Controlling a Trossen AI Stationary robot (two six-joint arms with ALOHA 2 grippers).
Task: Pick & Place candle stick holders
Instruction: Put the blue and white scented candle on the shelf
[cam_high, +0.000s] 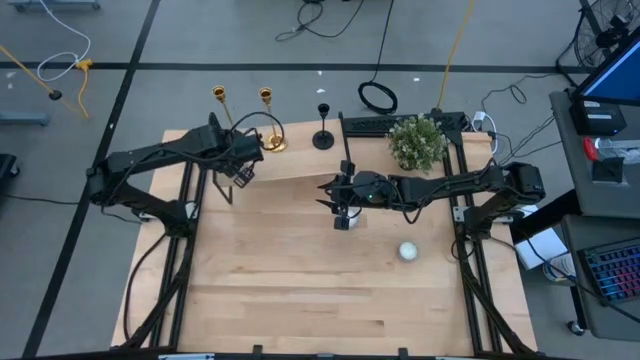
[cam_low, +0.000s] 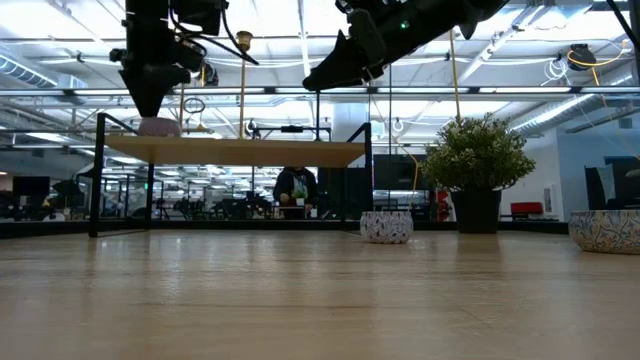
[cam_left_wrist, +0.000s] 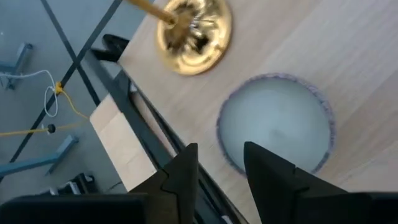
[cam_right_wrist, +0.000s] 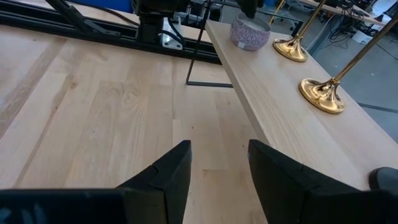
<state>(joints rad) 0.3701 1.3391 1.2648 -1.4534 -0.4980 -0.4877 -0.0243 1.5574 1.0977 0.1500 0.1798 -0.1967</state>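
Observation:
Two tall gold candle stick holders stand by their round bases on a raised wooden shelf (cam_high: 300, 165) at the table's far side; one base (cam_high: 272, 143) shows beside my left arm. Both bases show in the right wrist view (cam_right_wrist: 292, 46) (cam_right_wrist: 321, 94). The shorter black holder (cam_high: 323, 135) stands farther right on the shelf. My left gripper (cam_high: 240, 172) is open and empty above the shelf's left end, over a small pale bowl (cam_left_wrist: 273, 127) next to a gold base (cam_left_wrist: 194, 28). My right gripper (cam_high: 330, 195) is open and empty above the table, near the shelf's front edge.
A potted plant (cam_high: 415, 142) stands at the far right of the table. A small round patterned bowl (cam_high: 408, 251) sits on the table's right half. Another patterned bowl (cam_low: 605, 230) shows at the right of the low view. A person (cam_low: 295, 190) is in the room beyond.

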